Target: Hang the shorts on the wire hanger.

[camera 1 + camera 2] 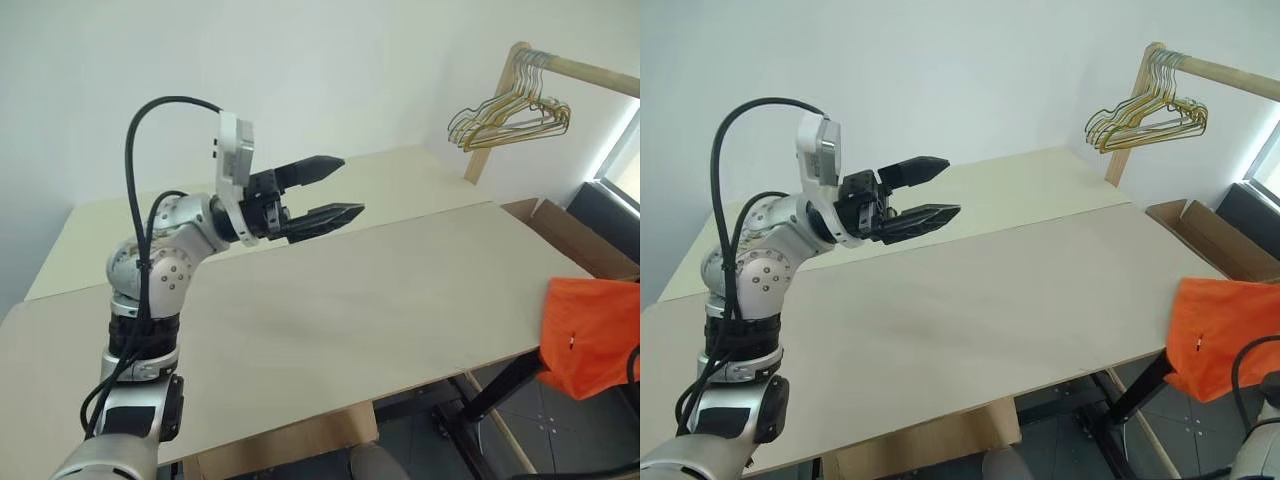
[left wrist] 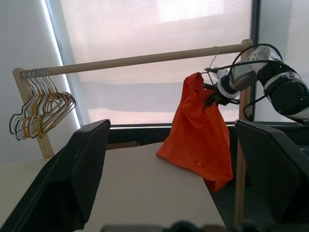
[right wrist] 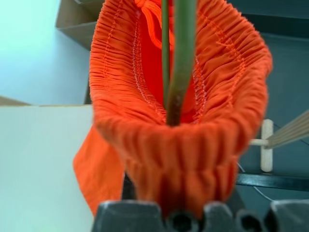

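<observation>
Shorts (image 2: 199, 130) hang off the far right table edge, bunched at the top on the wire hanger (image 2: 213, 62), which hooks the wooden rail (image 2: 135, 60); its lower wire is hidden in fabric. Right gripper (image 2: 211, 95) is at the waistband, grip hard to make out. Left gripper (image 1: 330, 190) wide open, empty, above the pale table (image 1: 330, 310). Spare hangers (image 1: 510, 115) are bunched at the rail's other end.

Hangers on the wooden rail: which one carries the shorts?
The lone thin wire hanger beside the right gripper, with the orange shorts draped below it; the bunched gold and green hangers hang bare at the rail's other end.
</observation>
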You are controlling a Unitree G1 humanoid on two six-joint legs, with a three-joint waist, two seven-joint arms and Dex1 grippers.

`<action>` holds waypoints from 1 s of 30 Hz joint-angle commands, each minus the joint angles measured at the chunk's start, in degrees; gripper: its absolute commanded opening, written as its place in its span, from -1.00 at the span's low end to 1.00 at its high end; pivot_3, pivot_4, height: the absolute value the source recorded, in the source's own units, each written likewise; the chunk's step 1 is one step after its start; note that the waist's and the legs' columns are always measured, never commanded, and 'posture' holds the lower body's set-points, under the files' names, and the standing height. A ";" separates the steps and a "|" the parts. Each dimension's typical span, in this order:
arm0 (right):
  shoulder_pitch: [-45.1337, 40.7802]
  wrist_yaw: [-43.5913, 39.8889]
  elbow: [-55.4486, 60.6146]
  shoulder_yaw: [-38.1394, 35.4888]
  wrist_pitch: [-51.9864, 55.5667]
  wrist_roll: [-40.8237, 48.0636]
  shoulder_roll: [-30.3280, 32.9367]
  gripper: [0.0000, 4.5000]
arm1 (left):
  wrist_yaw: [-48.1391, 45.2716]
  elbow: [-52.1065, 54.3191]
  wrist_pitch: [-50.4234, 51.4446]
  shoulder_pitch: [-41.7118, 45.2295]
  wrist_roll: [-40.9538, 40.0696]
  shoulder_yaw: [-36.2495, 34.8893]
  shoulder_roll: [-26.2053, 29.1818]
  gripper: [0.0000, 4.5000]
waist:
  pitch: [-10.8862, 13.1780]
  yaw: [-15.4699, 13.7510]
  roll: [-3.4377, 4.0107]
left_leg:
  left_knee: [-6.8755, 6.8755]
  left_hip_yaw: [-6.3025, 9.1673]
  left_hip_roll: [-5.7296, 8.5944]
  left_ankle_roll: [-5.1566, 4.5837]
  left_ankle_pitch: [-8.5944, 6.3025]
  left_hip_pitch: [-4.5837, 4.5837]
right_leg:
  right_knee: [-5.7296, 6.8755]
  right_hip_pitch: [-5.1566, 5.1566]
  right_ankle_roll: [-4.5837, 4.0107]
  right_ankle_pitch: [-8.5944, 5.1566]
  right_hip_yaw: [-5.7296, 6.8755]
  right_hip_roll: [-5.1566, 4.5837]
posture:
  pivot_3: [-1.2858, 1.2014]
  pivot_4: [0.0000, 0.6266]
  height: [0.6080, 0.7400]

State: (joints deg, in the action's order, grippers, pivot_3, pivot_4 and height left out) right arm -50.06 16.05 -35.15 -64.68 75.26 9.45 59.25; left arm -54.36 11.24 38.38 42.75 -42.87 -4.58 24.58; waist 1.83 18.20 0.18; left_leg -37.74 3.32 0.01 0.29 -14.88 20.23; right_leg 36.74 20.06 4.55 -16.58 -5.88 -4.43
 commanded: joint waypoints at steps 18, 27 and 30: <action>16.19 4.59 35.94 28.94 -28.88 -12.86 -13.46 0.98 | 10.08 7.50 1.89 -3.84 -0.52 -2.96 4.95 1.00 | 0.00 -4.75 0.02 | 0.00 -0.11 0.00 0.00 0.00 -0.04 | 0.05 0.09 0.12 0.06 -0.26 0.02 | -0.07 -0.99 1.00; 21.06 8.93 44.53 36.48 -42.23 -22.02 -17.66 0.98 | 11.32 7.61 1.63 -4.01 -0.13 -2.46 5.45 1.00 | 0.11 -8.53 -0.16 | -0.03 -0.09 0.03 0.00 0.00 -0.01 | 0.03 0.42 -0.15 0.22 -0.23 -0.01 | -0.07 -1.00 1.00; 21.35 7.69 46.14 39.79 -45.40 -23.83 -18.13 0.98 | 12.89 7.15 0.74 -4.30 0.73 -2.37 4.68 1.00 | 0.18 -8.86 -0.26 | -0.03 -0.09 0.03 0.00 0.00 -0.01 | 0.01 0.42 -0.27 0.30 -0.22 -0.02 | -0.08 -0.99 1.00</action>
State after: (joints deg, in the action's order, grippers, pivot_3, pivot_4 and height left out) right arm -28.24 24.09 8.00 -26.13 32.97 -12.58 40.50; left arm -42.72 17.85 40.14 38.11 -42.71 -6.10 29.52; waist 2.01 9.34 -0.08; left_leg -37.78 3.22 0.04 0.30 -14.88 20.21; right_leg 36.76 20.48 4.29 -16.28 -6.11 -4.44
